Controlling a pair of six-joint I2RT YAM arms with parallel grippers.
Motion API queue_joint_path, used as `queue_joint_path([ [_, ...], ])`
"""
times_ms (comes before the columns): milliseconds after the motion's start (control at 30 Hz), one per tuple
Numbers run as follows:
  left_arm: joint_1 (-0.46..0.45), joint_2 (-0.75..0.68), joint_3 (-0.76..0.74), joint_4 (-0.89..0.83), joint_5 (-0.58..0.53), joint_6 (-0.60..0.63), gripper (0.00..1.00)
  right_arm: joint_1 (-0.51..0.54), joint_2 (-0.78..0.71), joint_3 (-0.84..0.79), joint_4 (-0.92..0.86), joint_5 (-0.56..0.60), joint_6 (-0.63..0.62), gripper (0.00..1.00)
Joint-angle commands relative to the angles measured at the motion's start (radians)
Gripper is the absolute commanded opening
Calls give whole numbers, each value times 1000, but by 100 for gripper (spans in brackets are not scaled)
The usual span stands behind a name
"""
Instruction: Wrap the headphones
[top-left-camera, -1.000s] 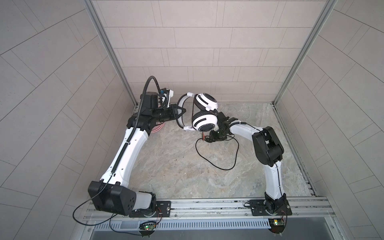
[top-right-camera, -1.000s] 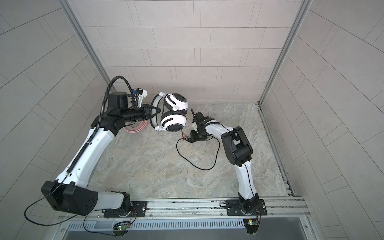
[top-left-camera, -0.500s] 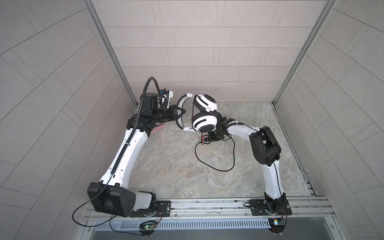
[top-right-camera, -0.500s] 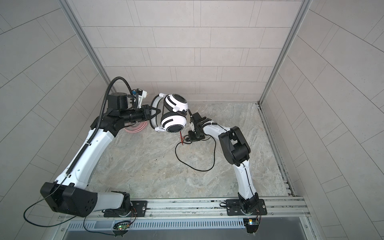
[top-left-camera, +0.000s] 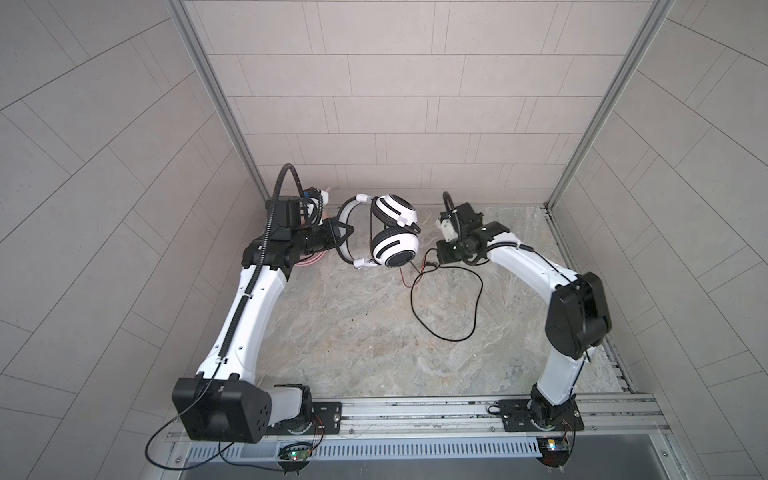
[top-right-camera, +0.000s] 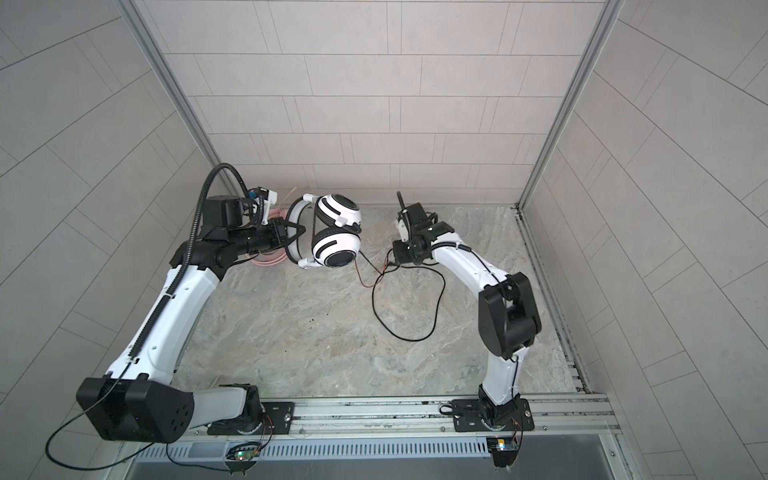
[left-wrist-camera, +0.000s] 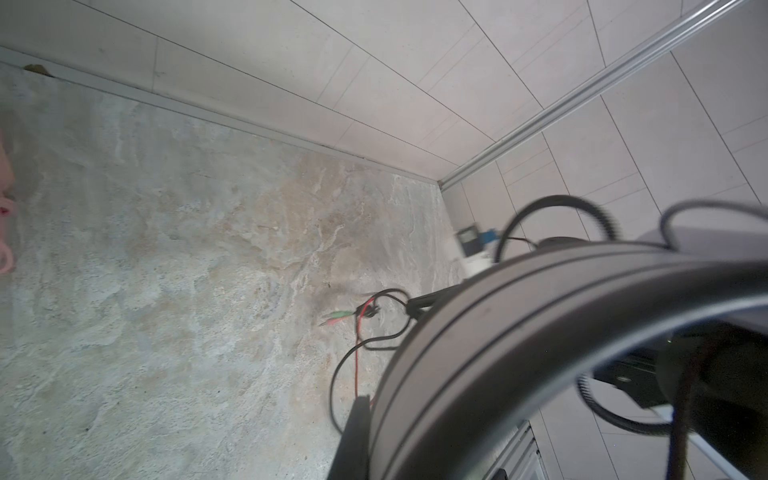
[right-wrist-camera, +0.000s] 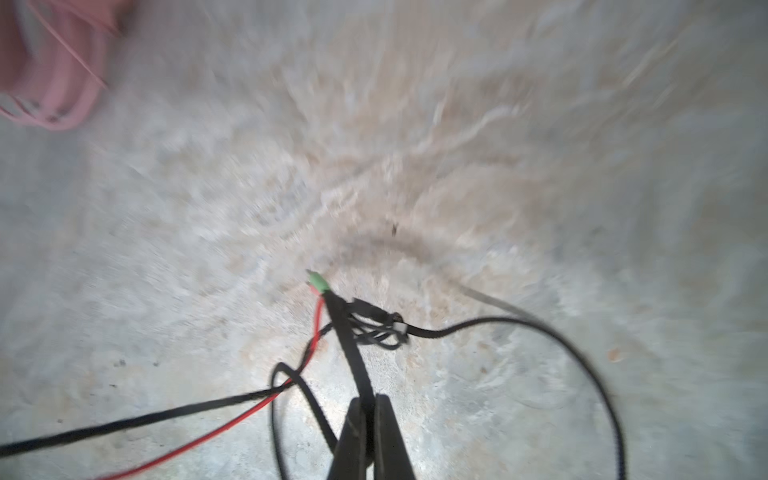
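Enclosure: pale tiled walls (top-left-camera: 395, 104) on three sides, mottled stone-look tabletop (top-left-camera: 353, 340).

The white-and-black headset (top-left-camera: 392, 249) is hanging clear of the tabletop at the back, left of centre, with its ear cups one above the other. The left gripper (top-left-camera: 345, 232) is holding it by the headband (top-left-camera: 342, 212), fingers pressed onto the band. Its black cable (top-left-camera: 455, 340) is dropping from the lower cup, lying in one loose loop on the tabletop, then rising to the right gripper (right-wrist-camera: 366, 401). That gripper's fingers are pressed together and pinching the cable just short of its plug end. A green plug (right-wrist-camera: 318, 282) and a red wire (right-wrist-camera: 199, 435) are showing at that end. The right wrist view is blurred, so finer detail of the pinch is not readable.

The pink headset (top-right-camera: 270, 261) is lying in the back left corner, mostly hidden under the left arm. Pink cable loops are showing beside it; whether they are fully wound I cannot tell.

Step in hand (judgement): the wrap of the white-and-black headset is just beginning. The cable end is secured, and no turns are visible on the band or cups.

Next move (judgement): the right gripper carrying the cable end around the headset while the left is steadying it, taking up the loop's slack turn by turn. The pinch is sitting close to the tip, so a snag on the red wire could pull it free.

Count:
- Headsets: 2 (1 pink, 1 white-and-black)
- Grippers: 2
- Black cables: 1
- Red wires: 1
- Green plugs: 1
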Motion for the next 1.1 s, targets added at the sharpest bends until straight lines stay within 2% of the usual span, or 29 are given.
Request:
queue_joint_path([
  [0,25,-35,-18,63,49,-31,0,-1,-130,19,-45,68,-60,0],
  [67,28,-32,-20,76,56,-40,0,-2,-172,24,-45,63,-58,0],
  [167,30,-23,-15,87,65,-51,0,-3,-191,55,-78,-7,-51,0],
  [267,30,-20,-8,90,69,-53,0,-4,-255,23,-27,-49,-7,0],
  [400,31,-21,-8,91,64,-53,0,-12,-336,20,7,-39,26,1],
  [533,32,-13,-9,103,71,-60,0,-44,-353,44,-2,-77,34,1],
  [633,31,-14,-8,106,73,-65,0,-72,-370,-1,29,-71,44,1],
  [733,32,-16,-5,109,76,-68,0,-109,-340,-25,14,-118,51,1],
  [900,32,-19,3,105,79,-70,0,-109,-322,-6,22,-139,61,2],
  [1067,31,-12,-34,183,97,-132,0,-31,-145,84,-9,-210,66,4],
])
